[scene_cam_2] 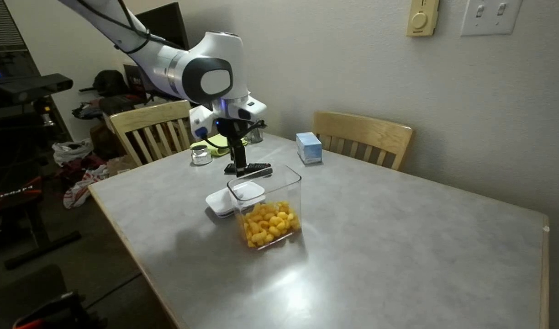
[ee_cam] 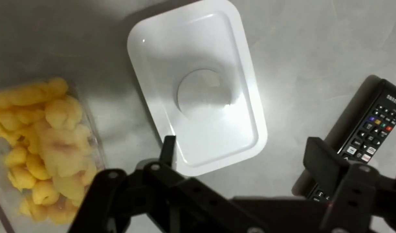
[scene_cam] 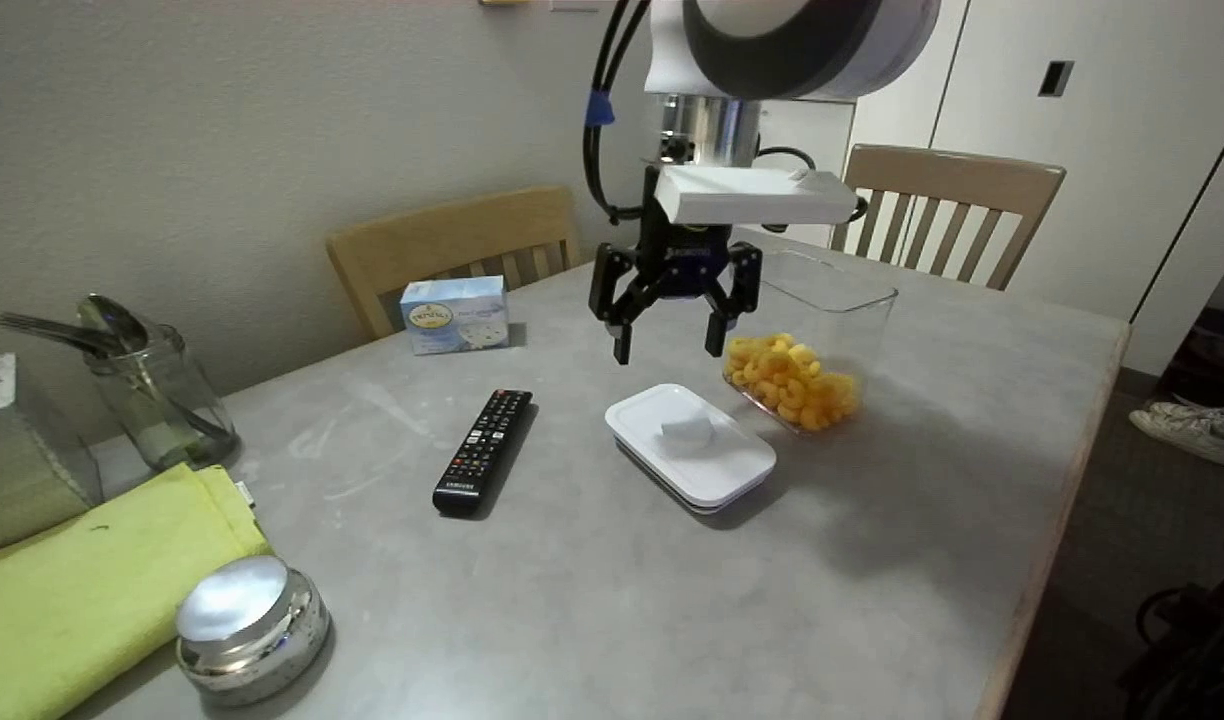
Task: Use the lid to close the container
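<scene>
OK, lid (scene_cam: 691, 449) lies flat below the gripper (scene_cam: 669, 340); in the wrist view the lid's knob (ee_cam: 203, 92) sits up & left of the mid-gap, long axis skewed but roughly perp. to the gripper's span. Gripper's spread wide w/ nothing betw. its tips, touching nothing I can see, tho height above the lid is hard to judge. Container (scene_cam_2: 284, 194), uncovered, stands just beside the lid.

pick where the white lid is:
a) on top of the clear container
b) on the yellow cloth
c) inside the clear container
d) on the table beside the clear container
d, as both exterior views show the lid lying on the table beside the container, whose top is uncovered.
</scene>
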You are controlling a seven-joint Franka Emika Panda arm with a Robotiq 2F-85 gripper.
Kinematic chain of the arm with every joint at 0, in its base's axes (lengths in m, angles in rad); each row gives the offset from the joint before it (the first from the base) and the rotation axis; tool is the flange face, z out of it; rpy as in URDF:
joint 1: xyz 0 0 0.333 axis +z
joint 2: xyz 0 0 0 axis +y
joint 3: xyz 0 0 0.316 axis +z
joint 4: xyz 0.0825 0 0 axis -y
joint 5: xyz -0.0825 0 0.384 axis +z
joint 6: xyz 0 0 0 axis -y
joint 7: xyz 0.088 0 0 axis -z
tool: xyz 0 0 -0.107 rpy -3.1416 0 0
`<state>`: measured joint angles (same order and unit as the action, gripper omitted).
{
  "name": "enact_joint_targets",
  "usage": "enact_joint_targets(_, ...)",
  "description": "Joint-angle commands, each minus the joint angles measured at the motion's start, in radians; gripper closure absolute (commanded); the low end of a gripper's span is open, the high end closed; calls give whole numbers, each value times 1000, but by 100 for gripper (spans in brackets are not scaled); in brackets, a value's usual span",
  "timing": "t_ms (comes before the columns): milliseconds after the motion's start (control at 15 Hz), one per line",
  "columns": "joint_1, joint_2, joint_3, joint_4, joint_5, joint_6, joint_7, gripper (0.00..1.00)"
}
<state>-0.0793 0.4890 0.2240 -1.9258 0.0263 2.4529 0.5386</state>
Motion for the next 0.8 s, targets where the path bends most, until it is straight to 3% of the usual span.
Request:
enact_joint_targets(0,34,21,-60,44,122,-86,-189,0)
enact_joint_targets(333,38,39,-85,58,124,-154,-454,0)
enact_joint_targets(733,74,24,-120,32,130,-121,-420,0)
